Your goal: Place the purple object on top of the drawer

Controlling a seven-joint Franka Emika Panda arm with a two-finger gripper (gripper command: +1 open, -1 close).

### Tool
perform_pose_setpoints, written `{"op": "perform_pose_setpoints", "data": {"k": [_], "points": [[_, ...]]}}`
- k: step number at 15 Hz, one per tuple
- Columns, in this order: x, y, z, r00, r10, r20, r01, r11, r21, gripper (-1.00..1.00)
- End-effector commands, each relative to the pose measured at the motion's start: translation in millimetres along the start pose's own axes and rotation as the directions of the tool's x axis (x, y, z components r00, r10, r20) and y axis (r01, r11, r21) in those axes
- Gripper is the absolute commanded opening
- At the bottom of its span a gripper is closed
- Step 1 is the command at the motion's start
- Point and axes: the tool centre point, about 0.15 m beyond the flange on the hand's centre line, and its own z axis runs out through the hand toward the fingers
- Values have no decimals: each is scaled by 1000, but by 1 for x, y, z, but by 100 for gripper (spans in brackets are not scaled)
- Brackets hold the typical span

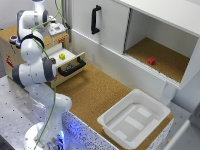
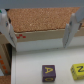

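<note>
In the exterior view, you see the white arm at the frame's left, its gripper (image 1: pixel 56 29) above the small wooden box. The drawer (image 1: pixel 70 62) stands pulled open at centre left, a yellow cube (image 1: pixel 62 56) inside. A white tray (image 1: pixel 134 120) sits lower right; a red object (image 1: pixel 151 61) lies in the open cabinet.

In the wrist view, the jaws stand released, holding nothing. The purple cube (image 2: pixel 48 73) rests in the drawer beside the yellow one, below the cork top (image 2: pixel 42 19).
</note>
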Motion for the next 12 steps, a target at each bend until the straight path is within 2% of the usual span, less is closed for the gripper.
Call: {"op": "perform_pose_setpoints", "data": {"k": [1,5,9,12], "points": [[6,18,57,992,-115,-44,119,990,76,100],[2,13,93,992,-123,-6,123,989,89,100],[-1,5,119,994,-102,-35,105,990,93,100],[-3,4,136,993,-117,-18,118,989,92,100]]}}
